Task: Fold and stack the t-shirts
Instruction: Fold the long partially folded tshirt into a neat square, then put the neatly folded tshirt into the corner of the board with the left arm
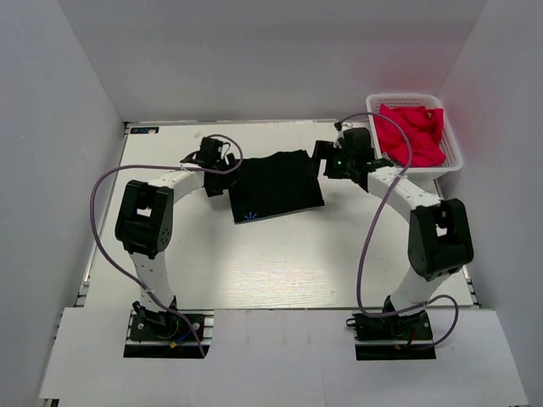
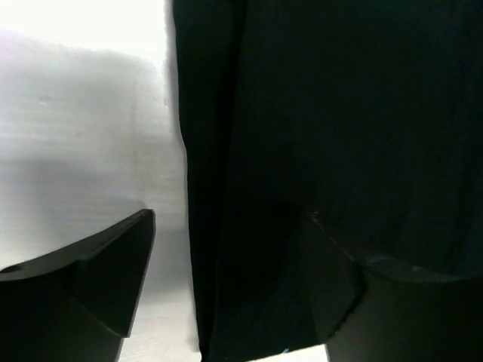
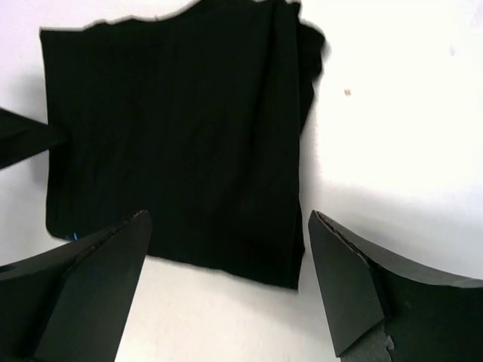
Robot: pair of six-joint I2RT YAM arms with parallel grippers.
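One black t-shirt lies folded into a flat, roughly four-sided panel on the tabletop. It sits in the far half, about midway between the left and right edges. Its longer axis runs left to right, slightly skewed, so the near edge rises toward the right edge of the tabletop. A small blue mark shows at its near left corner. The right side of the panel is doubled over in a narrow fold.

The left end effector is released at the shirt's left edge. One finger is over bare tabletop, the other over the black cloth, and the hem runs between them unpinched. The right end effector is also released and grasps nothing, its jaws spread wide just beside the shirt's right edge.

One white basket stands at the far right corner of the tabletop. It holds a heap of pinkish-red t-shirts, but I cannot tell how many.
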